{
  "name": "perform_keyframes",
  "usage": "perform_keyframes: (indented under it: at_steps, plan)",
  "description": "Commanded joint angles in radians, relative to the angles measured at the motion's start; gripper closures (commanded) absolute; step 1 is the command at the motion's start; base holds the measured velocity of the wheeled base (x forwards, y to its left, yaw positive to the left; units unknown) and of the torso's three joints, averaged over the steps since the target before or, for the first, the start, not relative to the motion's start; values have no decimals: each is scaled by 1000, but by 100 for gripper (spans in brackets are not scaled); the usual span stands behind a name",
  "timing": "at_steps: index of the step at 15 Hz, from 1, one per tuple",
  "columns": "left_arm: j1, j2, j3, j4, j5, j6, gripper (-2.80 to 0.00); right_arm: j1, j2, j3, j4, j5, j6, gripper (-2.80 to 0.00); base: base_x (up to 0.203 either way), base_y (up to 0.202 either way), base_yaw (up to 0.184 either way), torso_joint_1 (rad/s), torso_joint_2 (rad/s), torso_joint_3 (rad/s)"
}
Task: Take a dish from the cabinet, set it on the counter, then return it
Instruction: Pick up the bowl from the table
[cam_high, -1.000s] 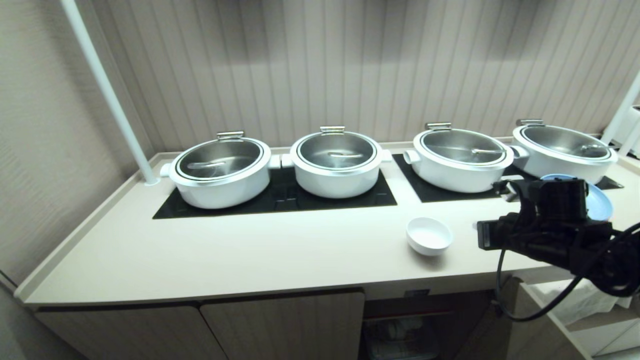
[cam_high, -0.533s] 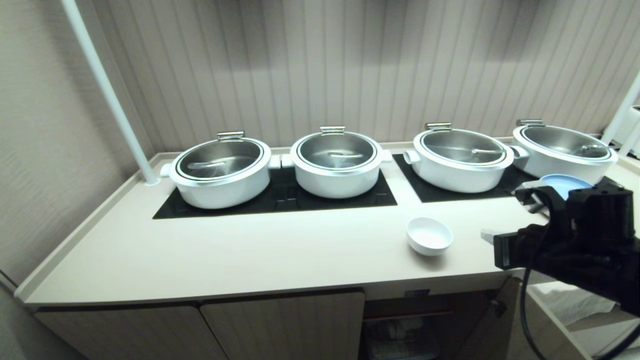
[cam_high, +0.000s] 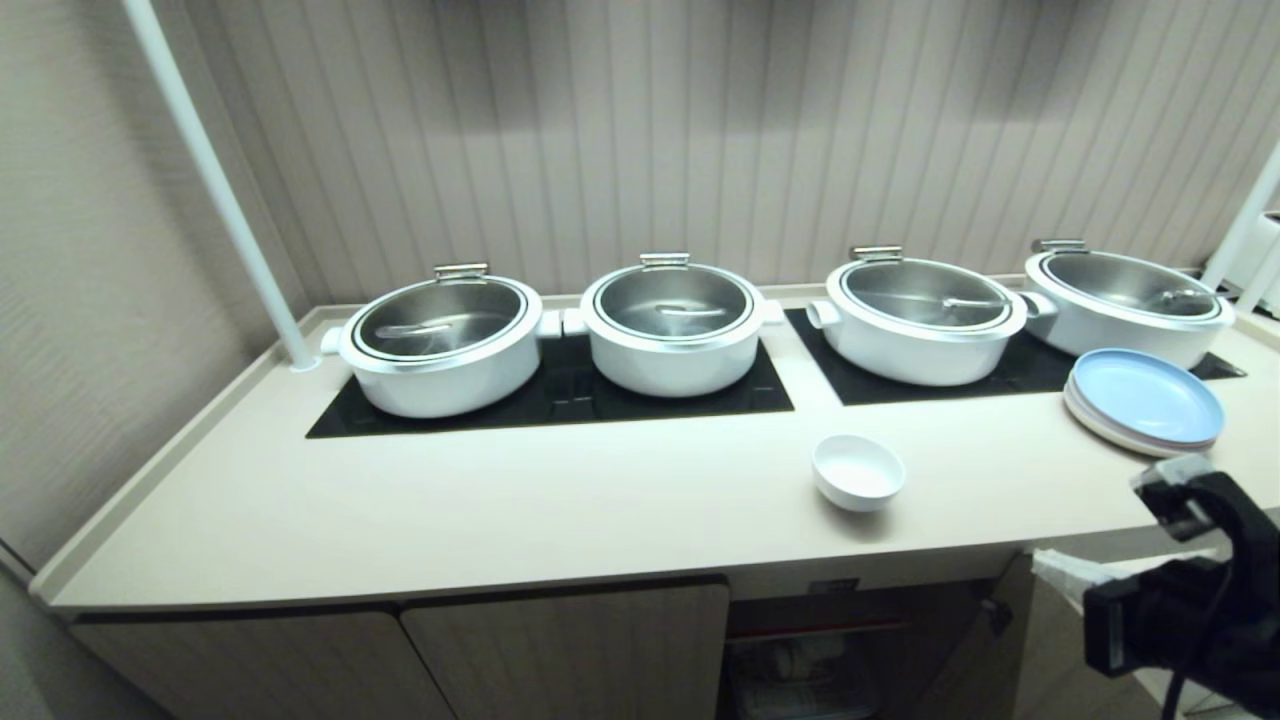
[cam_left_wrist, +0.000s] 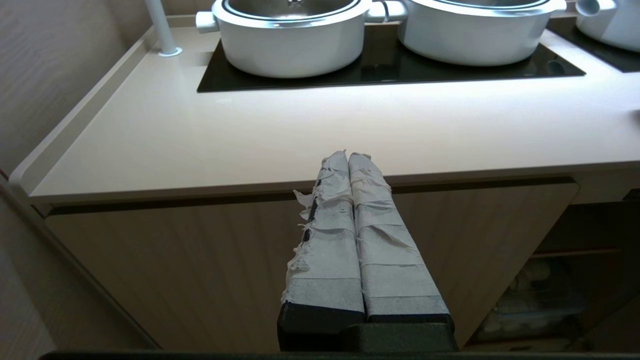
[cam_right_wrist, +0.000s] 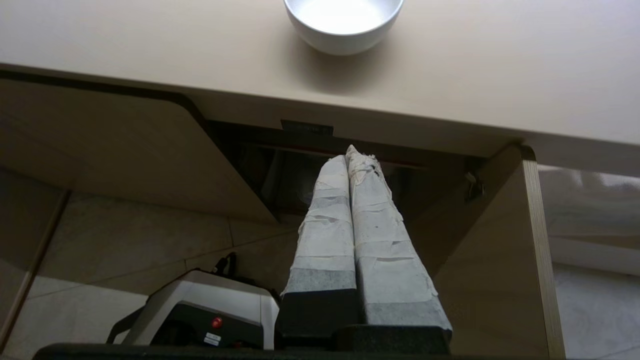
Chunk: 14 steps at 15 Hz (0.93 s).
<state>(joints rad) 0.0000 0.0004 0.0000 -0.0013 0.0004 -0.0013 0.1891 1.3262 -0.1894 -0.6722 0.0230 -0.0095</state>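
Note:
The dish, a small white bowl, stands upright on the cream counter near its front edge, and nothing holds it. It also shows in the right wrist view as the dish above the counter edge. Below it the cabinet is open and dark inside, with its black label under the counter lip. My right gripper is shut and empty, above counter level, pointing into the cabinet opening. My right arm sits low at the right. My left gripper is shut and empty, parked before a closed door.
Several white steel-lidded pots sit on black cooktop panels at the back. A stack of pale blue plates lies at the right. The cabinet's open door stands right of my right gripper. My own base is below.
My right arm has pulled back from above the counter by the plates to in front of the counter edge, at the lower right. The plates now show fully. The dish has not moved.

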Motion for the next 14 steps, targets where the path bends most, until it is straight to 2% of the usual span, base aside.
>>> perform_keyframes:
  at_steps: [1, 4, 7, 9, 12, 14]
  plan:
    - [0, 0, 0, 0, 0, 0, 0, -27, -78, 60, -3, -1, -1, 0, 0, 0, 0, 0, 0, 0]
    - [0, 0, 0, 0, 0, 0, 0, -111, -138, 148, 0, -2, -3, 0, 0, 0, 0, 0, 0, 0]
    - [0, 0, 0, 0, 0, 0, 0, -148, -246, 187, 51, -4, -1, 0, 0, 0, 0, 0, 0, 0]
    - [0, 0, 0, 0, 0, 0, 0, -153, -391, 188, 161, -5, 1, 0, 0, 0, 0, 0, 0, 0]
    - [0, 0, 0, 0, 1, 0, 0, -154, -640, 189, 415, -4, -1, 0, 0, 0, 0, 0, 0, 0]
    - [0, 0, 0, 0, 0, 0, 0, -155, -739, 189, 548, -5, -2, 0, 0, 0, 0, 0, 0, 0]
